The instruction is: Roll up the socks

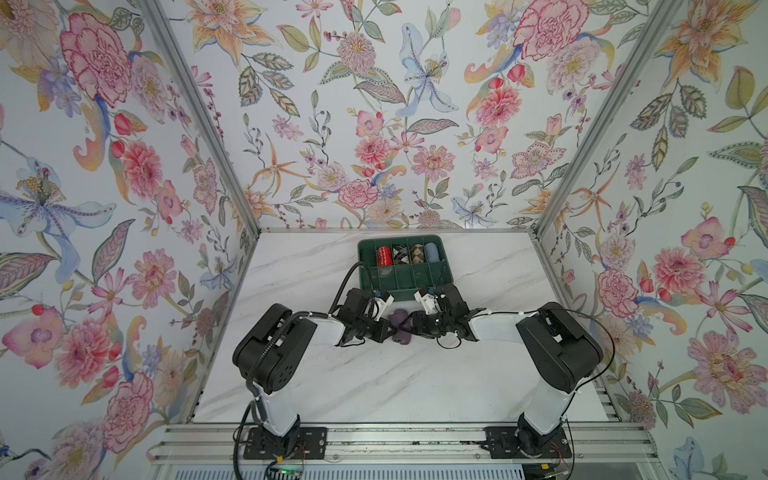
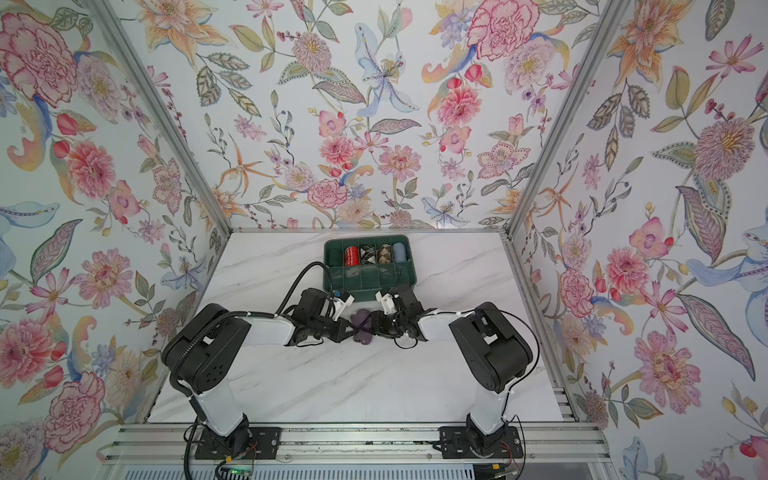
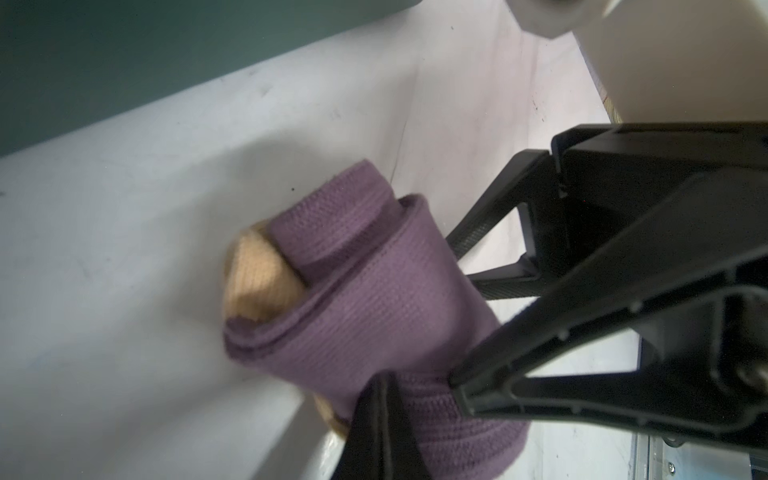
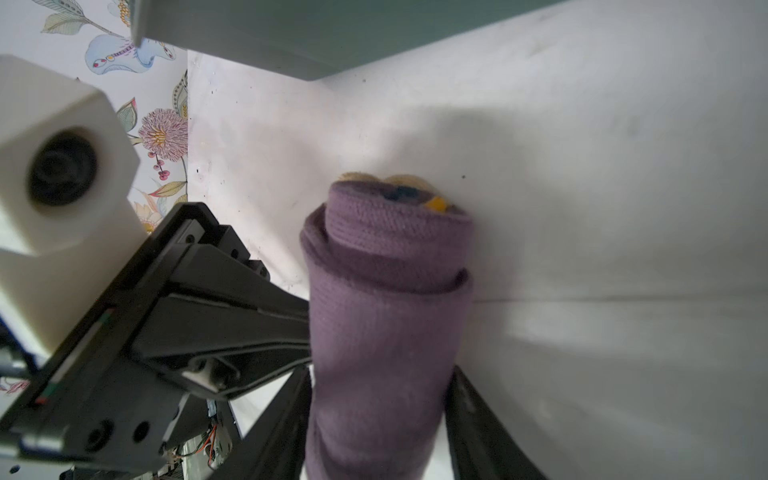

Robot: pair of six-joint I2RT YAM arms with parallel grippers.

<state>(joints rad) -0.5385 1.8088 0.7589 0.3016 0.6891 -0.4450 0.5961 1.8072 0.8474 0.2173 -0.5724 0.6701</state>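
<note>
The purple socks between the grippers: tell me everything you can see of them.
The socks are a ribbed dusty-purple knit, wound into a roll with layered edges; tan fabric and a bit of navy and orange show at the ends. The roll seems to lie on the white table, near the green tray. The left gripper pinches one side; the right gripper is part open across its width.

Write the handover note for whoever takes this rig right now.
Left gripper: shut, tip against the side of the socks; whether it pinches cloth is unclear.
Right gripper: part open around the roll, one finger on each side.
Position: the roll is on or just off the table, right in front of the green tray.
Done: both wound into one roll, tan toe showing at one end.
Left: probably secure the outer end, then stow the roll in an empty tray compartment.
</note>
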